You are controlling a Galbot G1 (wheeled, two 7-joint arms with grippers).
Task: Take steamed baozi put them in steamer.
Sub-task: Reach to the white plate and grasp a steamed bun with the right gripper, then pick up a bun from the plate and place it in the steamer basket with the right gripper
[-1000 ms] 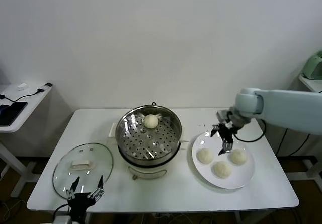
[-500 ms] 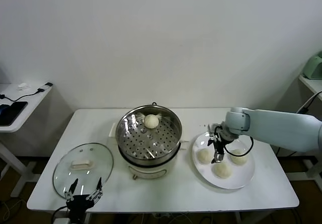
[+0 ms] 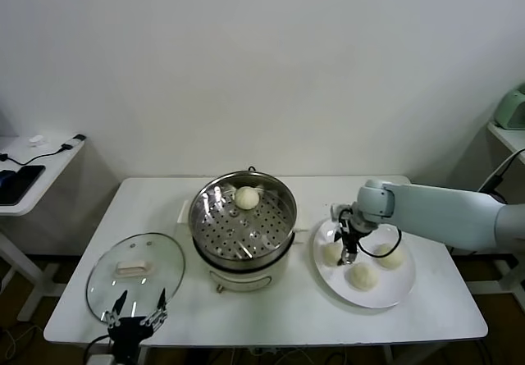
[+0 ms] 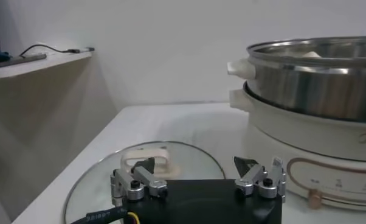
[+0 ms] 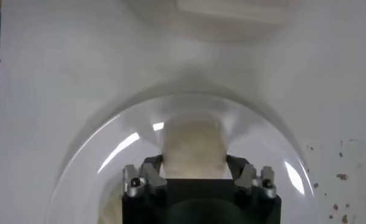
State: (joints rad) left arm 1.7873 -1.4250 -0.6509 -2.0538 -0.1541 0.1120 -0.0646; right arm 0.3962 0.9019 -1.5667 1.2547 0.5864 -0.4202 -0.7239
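Observation:
One steamed baozi (image 3: 246,198) lies on the perforated tray at the back of the steamer (image 3: 199,221). Three more sit on the white plate (image 3: 387,298) to its right: a left one (image 3: 331,253), a near one (image 3: 362,276) and a right one (image 3: 391,256). My right gripper (image 3: 345,248) is down on the left baozi. In the right wrist view its jaws press both sides of that baozi (image 5: 192,146), so the right gripper (image 5: 193,162) is shut on it. My left gripper (image 3: 139,312) waits open at the table's front left edge, by the glass lid (image 3: 135,271).
From the left wrist, the open left gripper (image 4: 194,165) shows above the glass lid (image 4: 107,182), with the steamer's steel wall (image 4: 317,82) close by. A side table with a phone and cable (image 3: 20,180) stands far left. Bare table surface shows in front of the steamer.
My right gripper has moved left and down over the plate to the left baozi, and its jaws have closed on it. The left arm has not moved.

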